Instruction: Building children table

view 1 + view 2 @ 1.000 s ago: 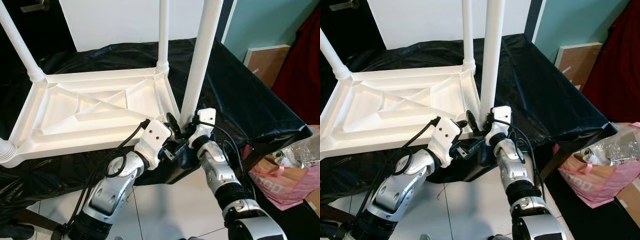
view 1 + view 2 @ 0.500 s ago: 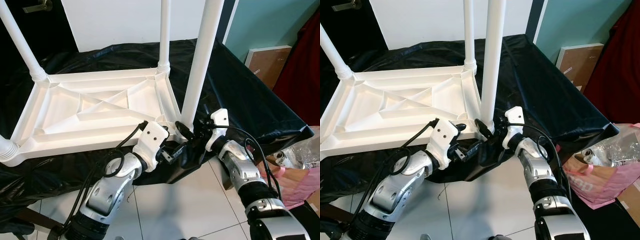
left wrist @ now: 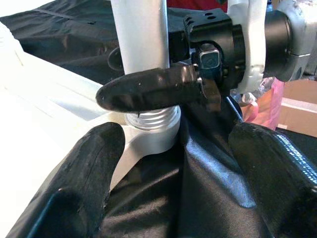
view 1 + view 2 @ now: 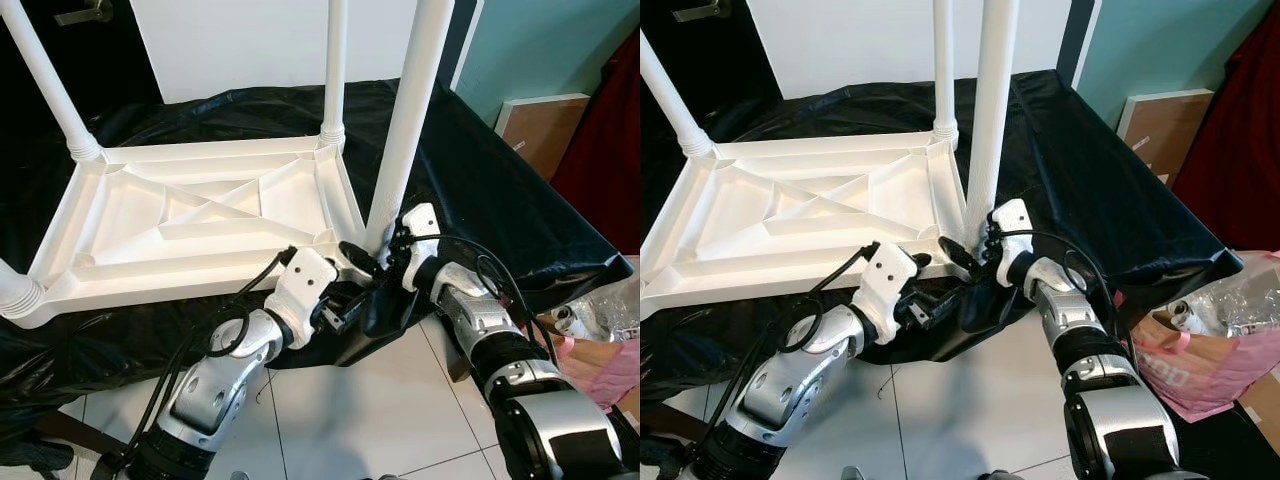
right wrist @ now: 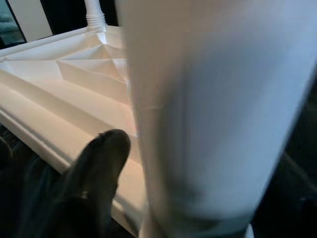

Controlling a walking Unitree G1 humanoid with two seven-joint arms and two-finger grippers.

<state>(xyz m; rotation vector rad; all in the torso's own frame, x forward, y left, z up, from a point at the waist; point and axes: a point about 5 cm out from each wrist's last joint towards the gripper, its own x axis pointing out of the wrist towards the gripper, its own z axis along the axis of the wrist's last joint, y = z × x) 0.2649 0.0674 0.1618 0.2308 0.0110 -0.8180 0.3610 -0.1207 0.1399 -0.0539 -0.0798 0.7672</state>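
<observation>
A white plastic table [image 4: 200, 215] lies upside down on a black cloth, with its legs pointing up. The near right leg [image 4: 410, 120] stands in the corner socket [image 3: 148, 131], where its thread shows. My right gripper [image 4: 375, 250] is open around this leg just above the socket. One finger [image 3: 148, 91] lies across the leg's front and the other sits behind it. In the right wrist view the leg [image 5: 208, 109] stands close beside one finger [image 5: 99, 158]. My left gripper [image 3: 168, 163] is open just below that corner, its fingers spread short of the socket and holding nothing.
The black cloth [image 4: 500, 220] hangs over the platform's edge down to a white tile floor [image 4: 370, 400]. A pink bag [image 4: 600, 350] lies on the floor at the right. A cardboard box [image 4: 540, 125] leans by the teal wall. A white board stands behind the table.
Half a second ago my right gripper was off to the right of the leg. It has now swung back left with its open fingers around the leg's base. My left gripper has barely moved.
</observation>
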